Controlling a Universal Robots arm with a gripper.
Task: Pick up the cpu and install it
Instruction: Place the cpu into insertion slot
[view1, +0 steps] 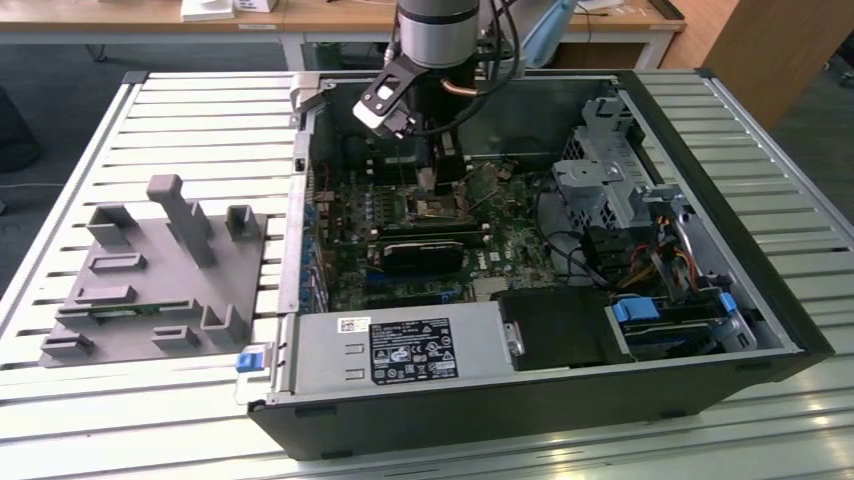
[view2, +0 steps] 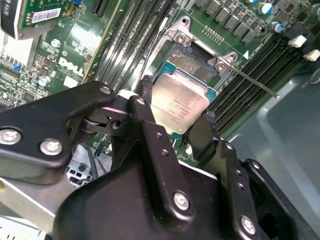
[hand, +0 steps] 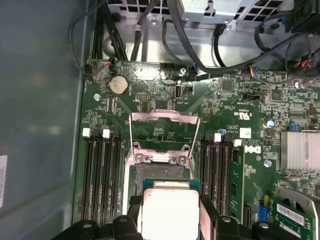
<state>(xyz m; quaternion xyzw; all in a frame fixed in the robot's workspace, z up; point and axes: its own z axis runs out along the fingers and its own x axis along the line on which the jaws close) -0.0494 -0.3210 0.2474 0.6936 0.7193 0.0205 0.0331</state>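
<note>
While closed only partway, to the width of the chip and no further, clamps the cpu (view2: 176, 100) by two opposite edges between the dark fingers (view2: 145, 92) of the gripper (view2: 177, 111). Gives the same hold in the first wrist view: silver top of the cpu (hand: 170, 210) face up and flat, a finger against each side. Hangs over the near part of the open socket (view2: 192, 57), overlapping it but seemingly not square over its middle; cannot tell whether touching or just above. Judged as the install step: pick-up done, seating not yet done. Just beyond the chip, finds the metal load frame (hand: 165, 131) swung up and the thin lever (view2: 252, 82) out to the side, leaving the way in unbarred. Seems to call for matching the chip's edges to the socket's walls and setting down level without force, for fear of bending contacts on a skewed drop. Farther off, flanks the socket with memory slots (hand: 100, 180) on the green motherboard (hand: 150, 95). Farthest, in the exterior view, puts the gripper (view1: 434, 188) deep inside the open computer case (view1: 747, 330), with the grey tray (view1: 147, 290) well apart toward the exterior view's left.
</note>
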